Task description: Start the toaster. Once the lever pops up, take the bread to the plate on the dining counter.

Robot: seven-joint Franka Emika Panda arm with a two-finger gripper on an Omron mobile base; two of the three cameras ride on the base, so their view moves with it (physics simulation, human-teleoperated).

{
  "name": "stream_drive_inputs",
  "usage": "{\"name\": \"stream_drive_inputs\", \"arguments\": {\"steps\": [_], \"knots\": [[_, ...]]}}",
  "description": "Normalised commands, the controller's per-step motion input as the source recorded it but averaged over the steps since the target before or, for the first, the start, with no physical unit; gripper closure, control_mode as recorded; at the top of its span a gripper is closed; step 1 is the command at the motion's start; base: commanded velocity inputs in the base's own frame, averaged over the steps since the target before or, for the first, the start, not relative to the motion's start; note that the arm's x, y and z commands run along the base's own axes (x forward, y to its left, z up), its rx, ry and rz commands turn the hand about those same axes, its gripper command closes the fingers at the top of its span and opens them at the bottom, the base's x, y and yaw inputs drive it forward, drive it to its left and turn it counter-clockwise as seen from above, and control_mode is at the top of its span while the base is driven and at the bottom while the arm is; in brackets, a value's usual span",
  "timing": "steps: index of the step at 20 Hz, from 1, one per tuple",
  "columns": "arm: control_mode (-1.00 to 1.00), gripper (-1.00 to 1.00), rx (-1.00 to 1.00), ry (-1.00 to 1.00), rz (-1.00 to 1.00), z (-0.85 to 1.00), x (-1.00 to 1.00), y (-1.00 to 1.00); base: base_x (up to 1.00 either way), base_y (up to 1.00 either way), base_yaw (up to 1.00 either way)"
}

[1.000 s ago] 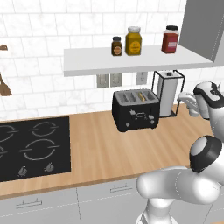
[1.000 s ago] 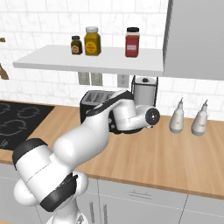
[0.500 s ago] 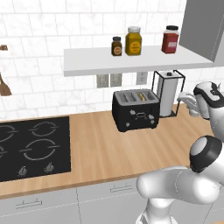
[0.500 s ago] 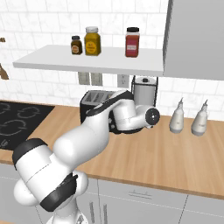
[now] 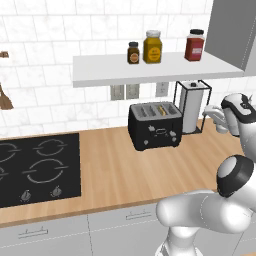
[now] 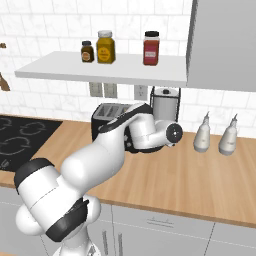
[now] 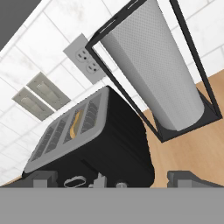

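While the gripper (image 7: pixel 111 178) gapes, a paper-towel roll (image 7: pixel 154 65) crowds the toaster (image 7: pixel 94 140) — not quite touching.

Paper towel roll (image 5: pixel 190 107) beside toaster

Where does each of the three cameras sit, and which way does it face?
Left base view: behind the arm to its left, facing forward and down at the toaster, hob and shelf; the arm rises at lower right.
Right base view: behind the arm to its right, facing the same counter; the arm rises from lower left and hides most of the toaster.
Hand view: on the hand, rolled, close above the toaster, with the open gripper at the bottom.
All three share the toaster and paper towel roll.
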Motion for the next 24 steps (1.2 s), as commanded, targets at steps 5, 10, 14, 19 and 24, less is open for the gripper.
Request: {"name": "stream_drive_inputs", "arguments": {"steps": [5,10,14,19,24], "knots": [[-1.00,-1.00,0.00,0.00,0.00,0.00,0.00,0.00,0.00,0.00,0.00],[-1.00,-1.00,0.00,0.00,0.00,0.00,0.00,0.00,0.00,0.00,0.00],[-1.00,-1.00,0.00,0.00,0.00,0.00,0.00,0.00,0.00,0.00,0.00],[-1.00,-1.00,0.00,0.00,0.00,0.00,0.00,0.00,0.00,0.00,0.00],[-1.00,-1.00,0.00,0.00,0.00,0.00,0.00,0.00,0.00,0.00,0.00]]}}
